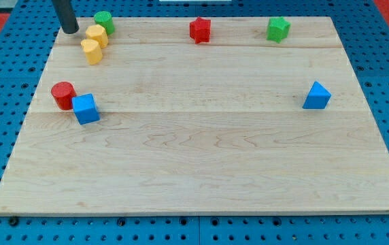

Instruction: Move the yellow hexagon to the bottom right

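Observation:
The yellow hexagon (98,35) sits near the board's top left corner, touching a second yellow block (92,51) just below and left of it. A green cylinder (103,22) stands right above it. My tip (70,30) is at the board's top left edge, a short way left of the yellow hexagon and apart from it.
A red cylinder (63,94) and a blue cube (86,109) touch at the left side. A red star (200,30) and a green block (278,28) sit along the top. A blue triangular block (317,96) sits at the right. The wooden board (201,163) lies on a blue pegboard.

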Robot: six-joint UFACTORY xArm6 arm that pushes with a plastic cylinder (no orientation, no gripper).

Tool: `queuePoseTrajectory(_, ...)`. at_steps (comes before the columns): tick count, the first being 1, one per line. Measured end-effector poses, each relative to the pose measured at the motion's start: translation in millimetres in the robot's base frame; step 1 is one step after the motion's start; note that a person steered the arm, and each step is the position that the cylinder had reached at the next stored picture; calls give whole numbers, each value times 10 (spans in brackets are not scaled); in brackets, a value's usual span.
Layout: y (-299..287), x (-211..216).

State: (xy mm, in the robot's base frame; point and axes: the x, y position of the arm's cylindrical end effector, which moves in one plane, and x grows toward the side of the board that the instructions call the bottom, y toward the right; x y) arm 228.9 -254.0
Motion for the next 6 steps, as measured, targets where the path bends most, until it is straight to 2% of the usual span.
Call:
queuePoseTrajectory(2, 113, 0)
queuePoseTrajectory(5, 734, 79)
queuePoseTrajectory(6, 632, 521)
